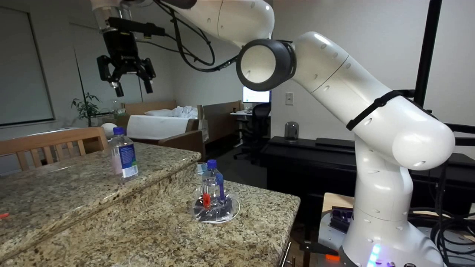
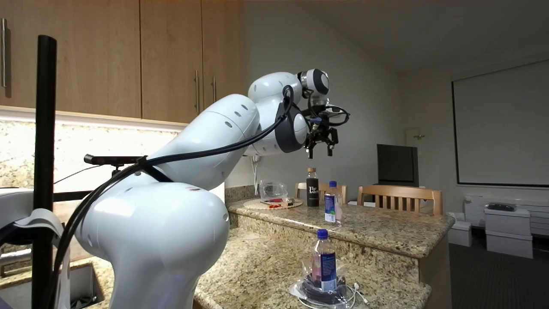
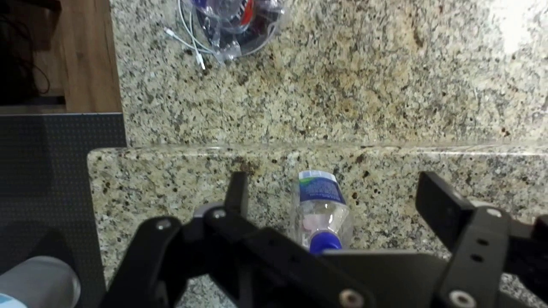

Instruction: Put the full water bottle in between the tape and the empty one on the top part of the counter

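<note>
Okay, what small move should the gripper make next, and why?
Perhaps shift the open gripper toward the bottle on the lower tier. The gripper holds nothing, and the raised tier, the likely goal, already has a second bottle roughly beneath the gripper. I can't tell which is full.

In an exterior view, the dark bottle [image 2: 312, 193] reads "The" in white, its second line unclear. Print on the upper bottle [image 2: 332, 205] and lower bottle [image 2: 324, 262] is illegible.
</note>
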